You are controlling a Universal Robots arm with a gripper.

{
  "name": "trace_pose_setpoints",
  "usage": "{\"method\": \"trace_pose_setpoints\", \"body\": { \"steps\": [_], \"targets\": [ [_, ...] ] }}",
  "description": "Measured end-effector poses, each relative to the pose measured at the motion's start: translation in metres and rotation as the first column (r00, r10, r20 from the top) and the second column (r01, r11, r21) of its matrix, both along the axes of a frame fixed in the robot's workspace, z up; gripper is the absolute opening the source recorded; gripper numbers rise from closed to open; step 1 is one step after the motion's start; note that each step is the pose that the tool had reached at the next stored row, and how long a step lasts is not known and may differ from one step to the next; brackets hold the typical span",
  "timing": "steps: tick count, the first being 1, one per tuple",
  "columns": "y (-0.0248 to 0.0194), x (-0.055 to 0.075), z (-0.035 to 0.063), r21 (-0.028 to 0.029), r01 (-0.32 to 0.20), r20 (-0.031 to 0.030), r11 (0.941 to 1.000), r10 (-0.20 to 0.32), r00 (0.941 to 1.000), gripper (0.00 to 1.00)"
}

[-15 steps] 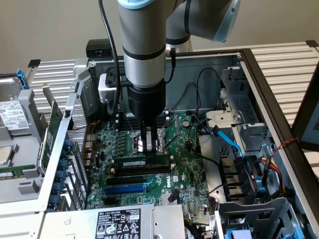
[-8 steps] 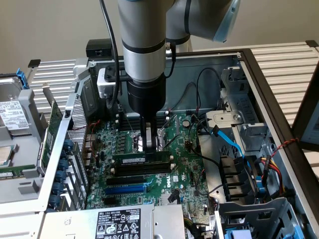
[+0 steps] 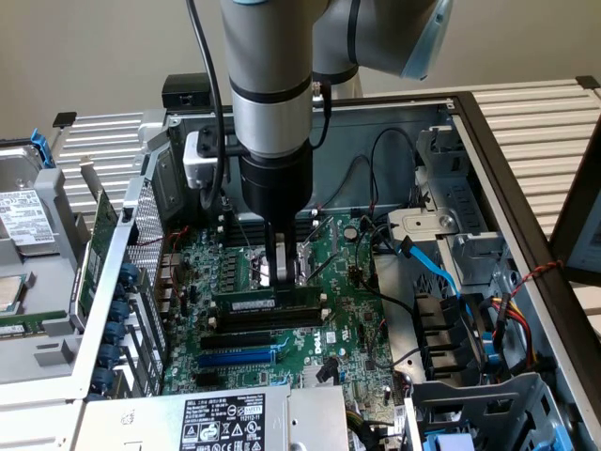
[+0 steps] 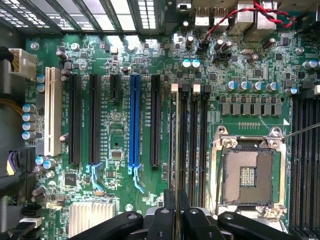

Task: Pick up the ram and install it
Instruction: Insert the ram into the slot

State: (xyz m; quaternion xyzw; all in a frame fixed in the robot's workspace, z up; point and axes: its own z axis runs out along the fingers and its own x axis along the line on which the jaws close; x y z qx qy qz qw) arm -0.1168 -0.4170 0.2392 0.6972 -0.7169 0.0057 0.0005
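The ram point(image 3: 246, 303) is a long green stick with a white label. It stands on edge along the black memory slots point(image 3: 263, 324) on the motherboard. My gripper point(image 3: 280, 282) comes straight down onto its top edge near the middle and is shut on it. In the wrist view the ram point(image 4: 176, 145) shows edge-on as a thin line beside the black memory slots point(image 4: 193, 135), with my gripper point(image 4: 176, 201) pinching it. I cannot tell whether the ram is fully seated in its slot.
A blue expansion slot point(image 4: 134, 122) and black slots lie on one side of the ram, and the bare CPU socket point(image 4: 248, 175) on the other. Blue and black cables point(image 3: 427, 268) and a drive cage point(image 3: 470, 282) crowd the exterior view's right. The case wall point(image 3: 141, 235) stands at its left.
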Motion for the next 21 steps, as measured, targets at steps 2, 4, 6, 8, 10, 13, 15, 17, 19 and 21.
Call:
{"method": "trace_pose_setpoints", "body": {
  "steps": [2, 4, 6, 8, 10, 13, 15, 17, 19, 21],
  "targets": [
    [0.0, -0.0001, -0.001, 0.0002, 0.0, 0.0009, 1.0, 0.0, 1.0, 0.14],
    [0.0, -0.0002, -0.002, 0.0001, 0.0, 0.0013, 1.0, 0.0, 1.0, 0.14],
    [0.0, -0.0004, -0.0031, 0.0, 0.0, 0.0016, 1.0, 0.0, 1.0, 0.14],
    [0.0, -0.0008, -0.0038, 0.0, 0.0, 0.0015, 1.0, 0.0, 1.0, 0.14],
    [0.0, -0.001, -0.0042, -0.0001, 0.0, 0.0015, 1.0, 0.0, 1.0, 0.14],
    [0.0002, -0.0012, -0.0046, 0.0001, 0.003, 0.0023, 1.0, -0.003, 1.0, 0.14],
    [0.0004, -0.0014, -0.0047, 0.0002, 0.008, 0.0038, 1.0, -0.008, 1.0, 0.14],
    [0.0005, -0.0017, -0.0047, 0.0002, 0.013, 0.0044, 0.9999, -0.013, 0.9999, 0.14],
    [0.0004, -0.0023, -0.0052, 0.0003, 0.015, 0.0046, 0.9999, -0.015, 0.9999, 0.14],
    [0.0004, -0.0024, -0.0058, 0.0002, 0.015, 0.0053, 0.9999, -0.015, 0.9999, 0.14]
  ]
}}
